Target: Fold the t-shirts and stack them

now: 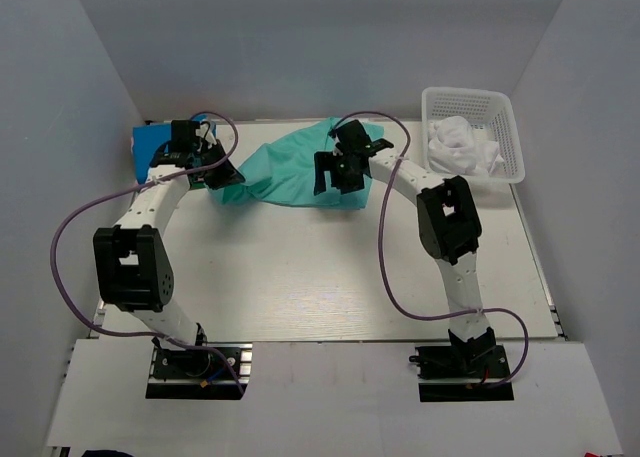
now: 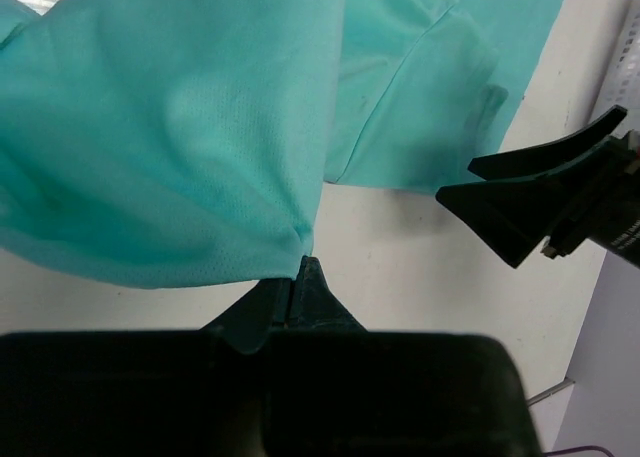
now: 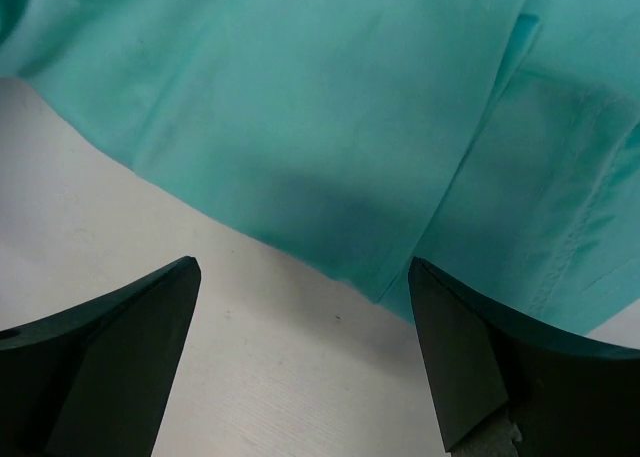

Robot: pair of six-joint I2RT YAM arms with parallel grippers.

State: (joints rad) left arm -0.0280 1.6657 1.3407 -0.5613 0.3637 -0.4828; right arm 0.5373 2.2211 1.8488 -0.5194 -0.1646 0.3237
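Left wrist cam, left gripper (image 2: 303,272) pinching teal shirt (image 2: 180,127) edge, right gripper (image 3: 302,267) spread wide over it, basket (image 1: 468,93) at 2 o'clock

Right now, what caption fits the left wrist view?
Closed left fingers pinch a fold of the teal-green t-shirt; open right fingers hover nearby.

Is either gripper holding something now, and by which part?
The left gripper pinches the teal shirt at a bunched point of its edge. The right gripper is open over the cloth's edge, holding nothing.
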